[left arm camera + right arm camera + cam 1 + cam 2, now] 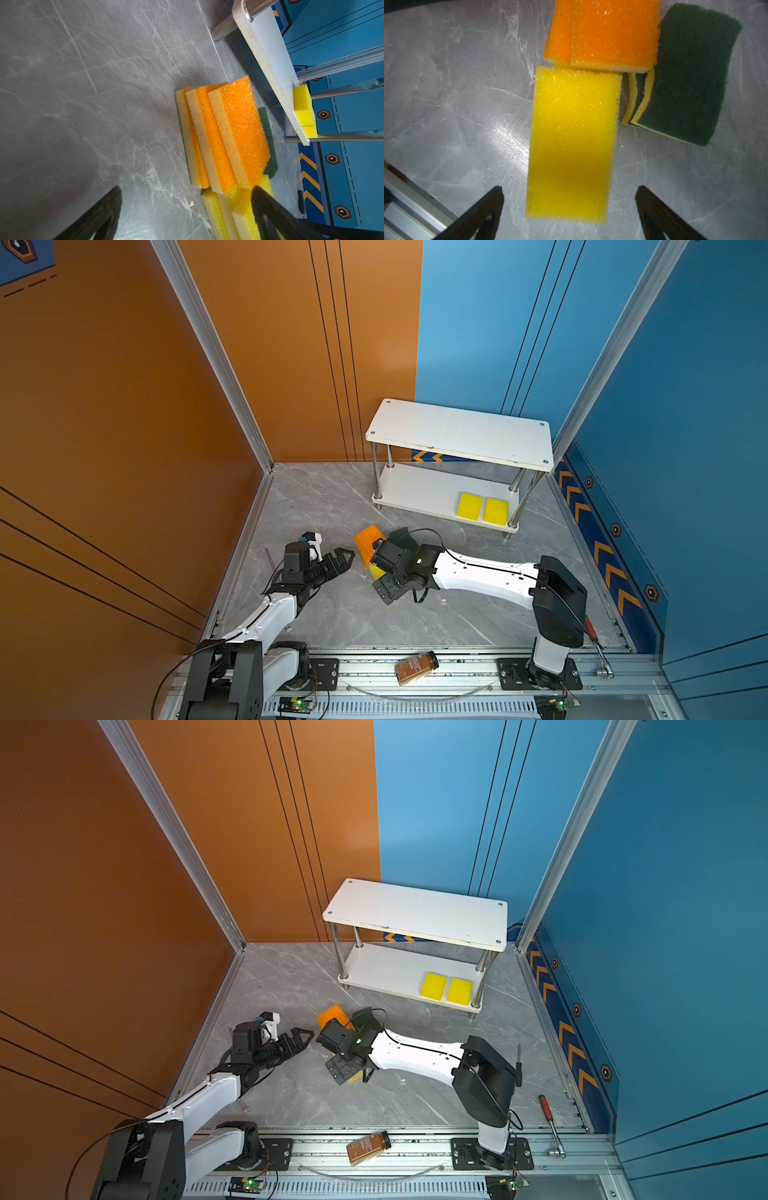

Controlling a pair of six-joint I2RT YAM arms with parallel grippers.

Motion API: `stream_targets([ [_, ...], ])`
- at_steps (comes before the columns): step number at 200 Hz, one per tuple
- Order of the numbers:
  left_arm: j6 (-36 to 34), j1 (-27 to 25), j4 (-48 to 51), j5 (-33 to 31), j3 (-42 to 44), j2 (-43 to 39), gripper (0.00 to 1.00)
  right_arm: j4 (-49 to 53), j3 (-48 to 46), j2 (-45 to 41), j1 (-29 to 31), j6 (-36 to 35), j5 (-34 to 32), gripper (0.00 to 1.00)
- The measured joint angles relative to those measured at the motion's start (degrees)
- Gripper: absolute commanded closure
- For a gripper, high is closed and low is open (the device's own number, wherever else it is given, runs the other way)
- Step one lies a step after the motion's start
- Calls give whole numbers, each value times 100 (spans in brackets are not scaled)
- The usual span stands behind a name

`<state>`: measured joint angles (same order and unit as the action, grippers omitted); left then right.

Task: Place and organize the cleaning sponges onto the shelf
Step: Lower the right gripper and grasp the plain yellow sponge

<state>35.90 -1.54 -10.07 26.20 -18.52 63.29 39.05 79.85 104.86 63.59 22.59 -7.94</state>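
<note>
The white two-tier shelf (pixel 457 433) (pixel 415 911) stands at the back right, and two yellow sponges (pixel 469 506) (pixel 495 511) lie side by side on its lower board. A pile of cleaning sponges lies on the floor in front of it. In the right wrist view the pile shows a yellow sponge (pixel 571 145), orange-topped ones (pixel 608 35) and dark-green-topped ones (pixel 691 79). My right gripper (pixel 569 188) hangs open straddling the near end of the yellow sponge. My left gripper (pixel 345 558) (pixel 187 188) is open just left of the pile, with one finger near the yellow sponges (pixel 216 214).
A brown bottle (pixel 415 667) lies on the front rail. A red-handled tool (pixel 550 1119) and a black screwdriver (pixel 518 1065) lie at the right. Orange and blue walls close in the marble floor (pixel 332 497). The right arm hides much of the pile in both top views.
</note>
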Motion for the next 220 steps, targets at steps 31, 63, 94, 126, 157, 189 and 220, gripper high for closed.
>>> stream_targets([
  [31, 0, 0, -2, 0, 11, 0, 2, 0, 2, 79, 0, 0, 15, 4],
  [63, 0, 0, -2, 0, 13, 4, 2, 0, 2, 109, -28, -2, 20, 6],
  [94, -2, 0, -2, 0, 13, 37, 2, 0, 22, 212, -94, -2, 26, 8],
  [126, -2, 0, -7, 0, 13, 125, 2, -2, 50, 350, -136, -4, 66, 9],
  [157, -2, 0, -9, 0, 13, 140, 2, -2, 68, 402, -140, -7, 138, 12],
  [189, -2, 0, -44, 0, 13, 140, 2, -2, 79, 402, -140, -7, 177, 17],
  [220, -2, 0, -50, 0, 13, 138, 2, 0, 79, 402, -142, -11, 199, 26],
])
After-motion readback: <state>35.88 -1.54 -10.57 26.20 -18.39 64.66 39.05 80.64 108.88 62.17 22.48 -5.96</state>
